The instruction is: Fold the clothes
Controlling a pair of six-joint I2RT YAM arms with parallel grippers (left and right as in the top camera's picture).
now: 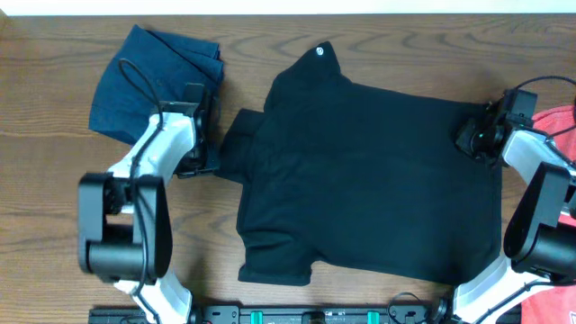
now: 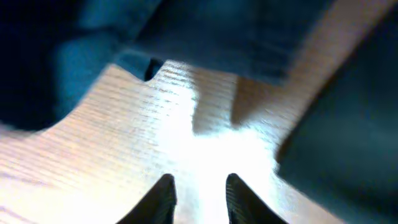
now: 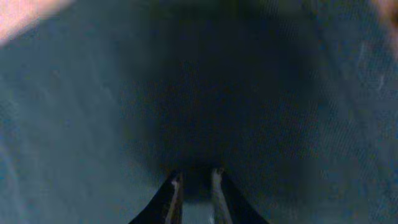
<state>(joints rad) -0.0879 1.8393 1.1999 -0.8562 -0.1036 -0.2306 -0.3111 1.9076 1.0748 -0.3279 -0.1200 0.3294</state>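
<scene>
While hovering over bare table [image 1: 54,225] beside black shirt [image 1: 360,180] spread mid-table, holds left gripper [image 2: 199,183] jaws apart, empty. Rests right gripper [image 3: 195,180] on shirt's right edge; jaws close, clamping not determinable.

Black T-shirt [image 1: 360,180] spread flat at centre of table [image 1: 405,36]; left gripper [image 1: 203,135] beside its sleeve, right gripper [image 1: 470,137] at its far-right corner; folded blue garment [image 1: 144,81] near far-left corner, red cloth [image 1: 558,121] at right edge.

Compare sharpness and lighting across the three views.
Overhead: sharp and evenly lit, though the black shirt shows little detail. Left wrist: blurred, with bright glare on the wooden table. Right wrist: dim and soft, the shirt nearly filling the frame.
</scene>
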